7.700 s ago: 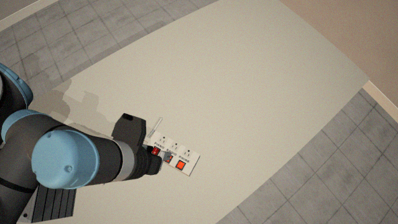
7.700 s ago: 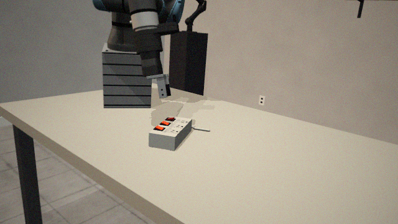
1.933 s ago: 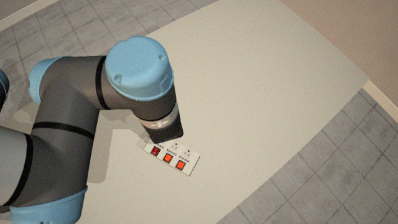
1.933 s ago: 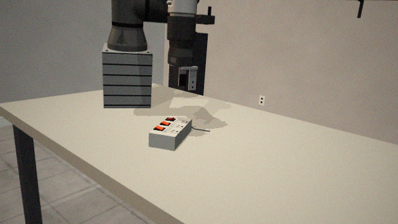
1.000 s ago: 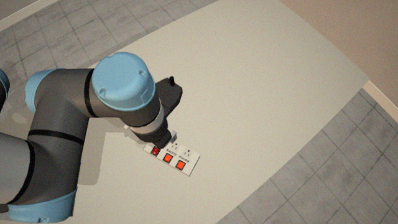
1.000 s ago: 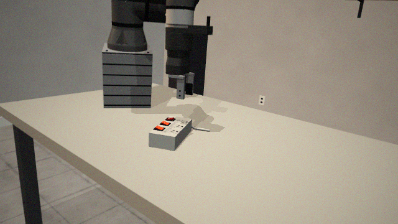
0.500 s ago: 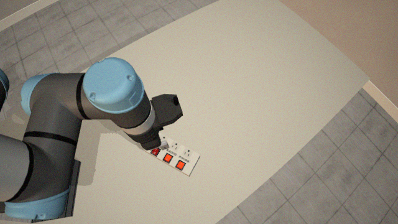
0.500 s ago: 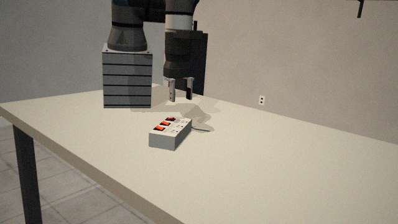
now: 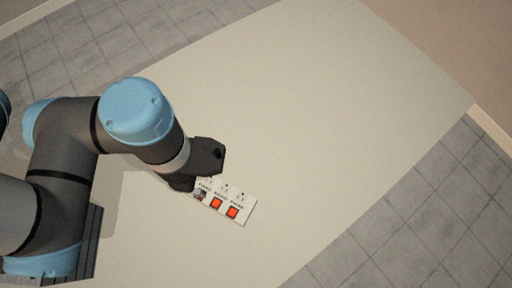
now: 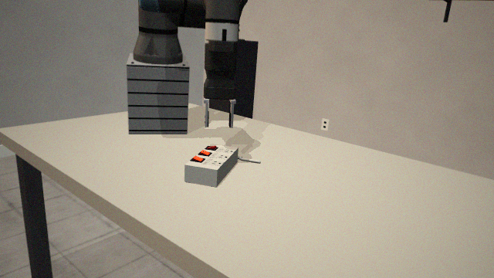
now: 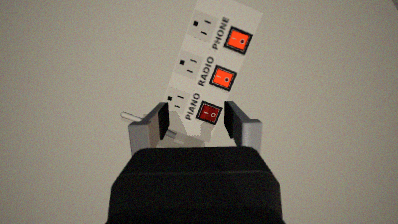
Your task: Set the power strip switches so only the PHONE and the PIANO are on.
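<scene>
Red rocker switches are showing on the power strip (image 11: 212, 60), which is lying flat and face up on the table (image 9: 320, 100), just below the middle of the top view and running from the centre to the upper right of the wrist view. The gripper (image 11: 195, 121) is hanging above the strip's near end with its fingers spread wide and nothing between them; in the exterior view the tips are standing well above the casing.

Printed beside each outlet and switch, three labels are reading PIANO, RADIO and PHONE. The PHONE switch (image 11: 238, 40) and the RADIO switch (image 11: 222, 78) are glowing bright orange-red, while the PIANO switch (image 11: 209, 112) is looking darker, so it is probably the one that is off. No brand name is showing.

Several things are worth watching. The wide fingers are framing the PIANO rocker without either tip sitting over it, so a straight descent is likely to straddle the strip or land on the casing. A push off the rocker's centre could shove or tip the light strip. RADIO is sitting right next to PIANO, so a drifting tip could catch the wrong rocker. A glancing press could leave a rocker half-thrown and unsettled.
</scene>
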`<state>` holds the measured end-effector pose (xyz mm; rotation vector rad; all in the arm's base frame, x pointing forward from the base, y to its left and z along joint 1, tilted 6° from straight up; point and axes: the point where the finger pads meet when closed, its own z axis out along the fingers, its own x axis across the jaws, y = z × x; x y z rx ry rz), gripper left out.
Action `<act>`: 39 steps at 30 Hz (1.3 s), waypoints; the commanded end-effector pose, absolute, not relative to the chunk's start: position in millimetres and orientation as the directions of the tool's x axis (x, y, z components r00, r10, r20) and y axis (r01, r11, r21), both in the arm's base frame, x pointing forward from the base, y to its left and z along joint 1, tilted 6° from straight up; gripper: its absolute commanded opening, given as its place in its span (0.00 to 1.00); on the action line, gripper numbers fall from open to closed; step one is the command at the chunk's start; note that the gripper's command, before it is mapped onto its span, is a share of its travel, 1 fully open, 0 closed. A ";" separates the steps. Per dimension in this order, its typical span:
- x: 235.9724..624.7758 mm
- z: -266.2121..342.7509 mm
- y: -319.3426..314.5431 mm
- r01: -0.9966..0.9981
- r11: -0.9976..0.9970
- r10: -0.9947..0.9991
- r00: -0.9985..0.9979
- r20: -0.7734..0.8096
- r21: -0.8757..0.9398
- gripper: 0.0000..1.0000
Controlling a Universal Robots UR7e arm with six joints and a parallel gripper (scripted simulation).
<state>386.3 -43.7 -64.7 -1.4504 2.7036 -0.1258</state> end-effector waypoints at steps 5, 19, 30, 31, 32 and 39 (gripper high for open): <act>378.5 -68.6 -44.4 -0.700 0.707 -0.706 -0.707 -0.036 -0.107 1.00; 370.9 -71.9 -44.2 -0.580 0.808 -0.586 -0.808 -0.052 -0.100 1.00; 369.9 -72.3 -44.2 -0.563 0.820 -0.569 -0.820 -0.054 -0.099 1.00; 369.9 -72.3 -44.2 -0.563 0.820 -0.569 -0.820 -0.054 -0.099 1.00; 369.9 -72.3 -44.2 -0.563 0.820 -0.569 -0.820 -0.054 -0.099 0.00; 369.9 -72.3 -44.2 -0.563 0.820 -0.569 -0.820 -0.054 -0.099 0.00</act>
